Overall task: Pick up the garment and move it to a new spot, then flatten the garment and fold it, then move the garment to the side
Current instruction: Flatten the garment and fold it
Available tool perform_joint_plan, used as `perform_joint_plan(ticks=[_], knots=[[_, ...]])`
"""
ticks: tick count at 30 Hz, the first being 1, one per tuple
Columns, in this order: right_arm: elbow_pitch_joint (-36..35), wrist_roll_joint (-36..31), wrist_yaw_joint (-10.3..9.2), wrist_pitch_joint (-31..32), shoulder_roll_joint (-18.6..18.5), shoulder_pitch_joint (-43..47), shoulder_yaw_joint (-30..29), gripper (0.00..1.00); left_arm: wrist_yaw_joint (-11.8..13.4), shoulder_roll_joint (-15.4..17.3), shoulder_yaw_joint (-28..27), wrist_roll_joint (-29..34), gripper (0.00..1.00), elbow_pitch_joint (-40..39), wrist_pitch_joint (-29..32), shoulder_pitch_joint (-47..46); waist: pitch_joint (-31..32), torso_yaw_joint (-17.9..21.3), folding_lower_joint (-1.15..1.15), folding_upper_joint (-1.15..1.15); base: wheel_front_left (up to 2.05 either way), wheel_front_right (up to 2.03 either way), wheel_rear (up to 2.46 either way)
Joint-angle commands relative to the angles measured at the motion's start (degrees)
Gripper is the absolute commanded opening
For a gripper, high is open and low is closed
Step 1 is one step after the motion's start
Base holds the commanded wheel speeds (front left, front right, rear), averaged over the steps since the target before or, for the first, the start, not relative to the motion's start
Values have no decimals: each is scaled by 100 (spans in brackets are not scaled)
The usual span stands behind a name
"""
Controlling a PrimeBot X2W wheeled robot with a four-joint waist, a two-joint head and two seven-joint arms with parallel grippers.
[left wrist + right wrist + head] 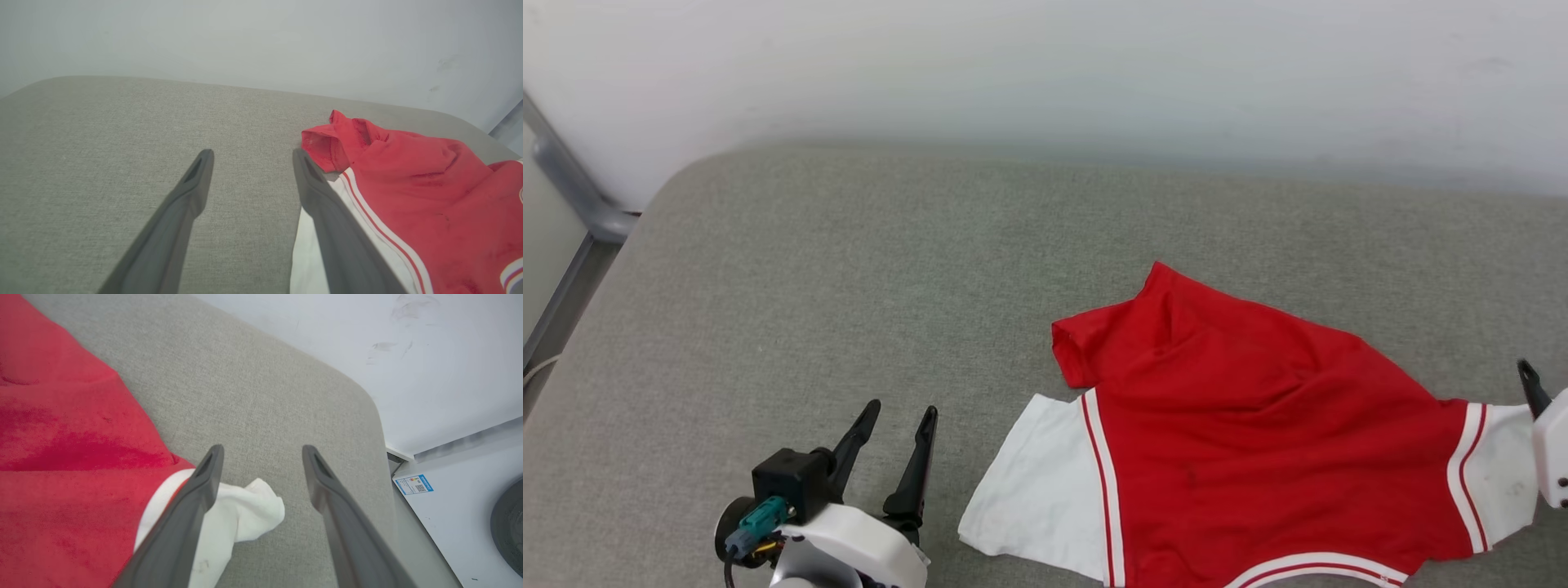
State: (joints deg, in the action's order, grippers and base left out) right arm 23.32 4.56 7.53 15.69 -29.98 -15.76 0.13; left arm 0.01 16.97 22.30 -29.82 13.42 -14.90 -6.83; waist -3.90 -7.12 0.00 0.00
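The garment [1241, 433] lies crumpled on the grey cushion, plain red side up, with a white sleeve at each end and striped trim along its near edge. Its print is hidden. My left gripper [901, 412] stands open to the left of the garment's left sleeve [1037, 490], apart from it. In the left wrist view the left gripper [252, 153] holds nothing, and the garment [429, 192] lies beside its right finger. My right gripper [263, 451] is open just above the right white sleeve [245, 510], gripping nothing. One of its dark fingers [1531, 384] shows at the head view's right edge.
The grey cushion [849, 286] reaches back to a white wall, with a wide bare stretch left of the garment. A grey metal frame [572, 196] runs along the far left. Past the cushion's right edge lie a white surface with a label [414, 484] and a dark round object [508, 531].
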Motion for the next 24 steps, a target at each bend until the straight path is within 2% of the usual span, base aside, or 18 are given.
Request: perform_joint_plan(ticks=[1, 8, 14, 19, 21, 24], knots=[[-87, 30, -8, -135, 92, 31, -71, 100, -21, -19, -6, -26, 100, -31, -35, 64, 80, 73, 0, 0, 0, 0, 0], [-873, 237, -8, -1224, 956, 638, -640, 100, -73, -52, 29, -163, 100, -208, -36, 367, 280, 175, 0, 0, 0, 0, 0], [-1429, 336, -7, -1884, 1716, 1230, -951, 100, -90, -80, 115, -267, 100, -320, 61, 579, 291, 208, 0, 0, 0, 0, 0], [-1656, 318, -7, -1958, 1890, 1324, -1009, 100, -135, 17, 259, -322, 100, -470, 498, 554, 179, 230, 0, 0, 0, 0, 0], [-1736, 321, -7, -1928, 1899, 1277, -1055, 100, -60, 68, 234, -377, 100, -602, 740, 472, 118, 242, 0, 0, 0, 0, 0], [-1847, 310, -7, -1882, 1909, 1231, -1105, 100, 65, 204, 313, -474, 100, -793, 1445, 430, 20, 263, 0, 0, 0, 0, 0]])
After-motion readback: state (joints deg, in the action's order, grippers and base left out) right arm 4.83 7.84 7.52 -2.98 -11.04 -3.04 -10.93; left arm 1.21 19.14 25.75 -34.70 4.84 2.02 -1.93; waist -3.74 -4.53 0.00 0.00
